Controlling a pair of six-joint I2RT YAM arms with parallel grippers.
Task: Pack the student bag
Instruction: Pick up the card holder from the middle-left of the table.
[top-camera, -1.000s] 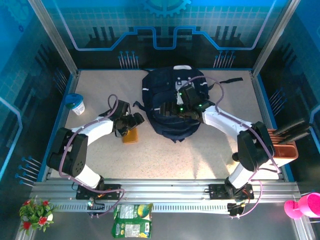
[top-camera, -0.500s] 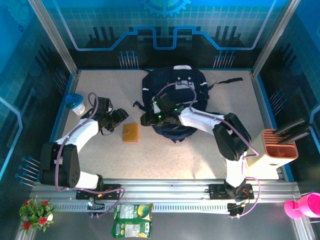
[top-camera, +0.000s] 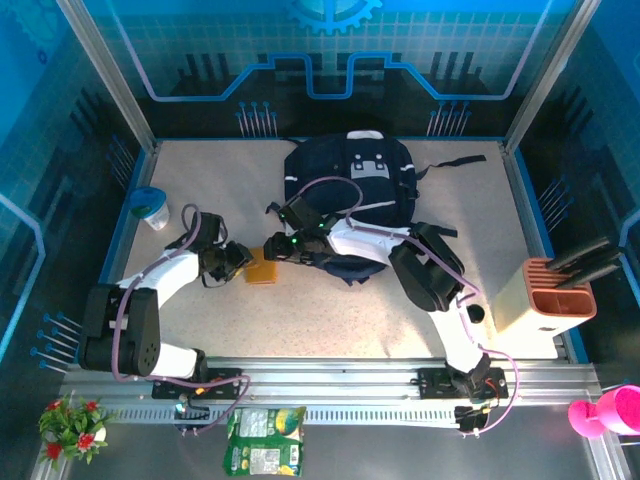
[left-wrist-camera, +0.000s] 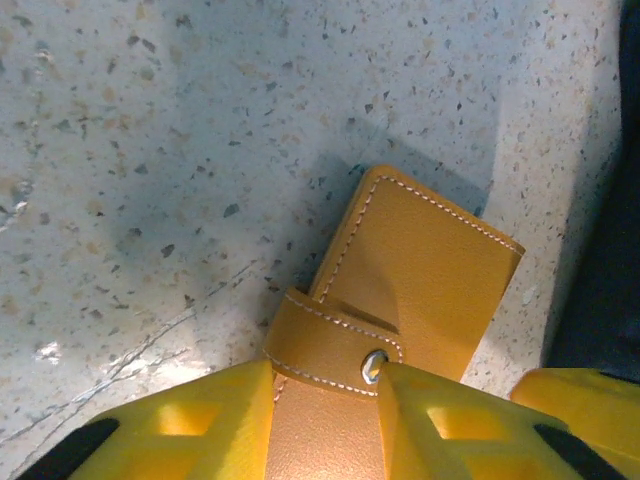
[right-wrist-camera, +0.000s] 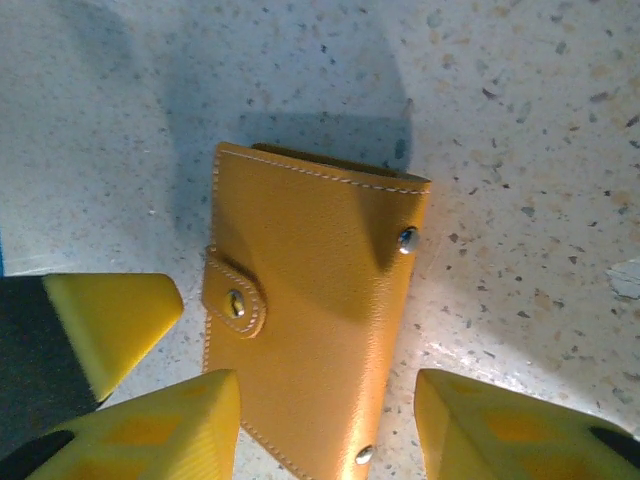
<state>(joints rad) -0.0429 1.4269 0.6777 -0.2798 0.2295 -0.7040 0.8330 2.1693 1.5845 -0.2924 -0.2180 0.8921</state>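
**Overhead view.** The student bag (top-camera: 350, 185), dark navy with a thin white stripe and a white patch near its top, lies flat at the far middle of the speckled table (top-camera: 330, 330). A tan wallet (top-camera: 262, 270) lies flat on the table just beside the bag's near-left corner, outside the bag. Both arms converge on the wallet. The left gripper (top-camera: 243, 258) comes in from the left, and the right gripper (top-camera: 276, 246) from the right, its arm crossing the bag's near edge.

**Left wrist view.** The wallet's (left-wrist-camera: 420, 270) strap end fills the narrow gap of the left gripper (left-wrist-camera: 325, 385). One yellow finger (left-wrist-camera: 200, 425) lines up with the wallet's edge and the other overlaps the snap. It cannot be told whether they pinch the leather or only hang above it.

**Right wrist view.** The right gripper (right-wrist-camera: 322, 385) stands apart, astride the wallet's (right-wrist-camera: 310, 270) near end (strap snapped shut, white stitching). Bare table shows between the wallet and one finger (right-wrist-camera: 500, 425), so nothing is clamped.

**Periphery.** A blue-lidded cup (top-camera: 152, 207) stands at the far left. A beige and terracotta holder (top-camera: 545, 295) stands at the right edge, well apart from the bag.
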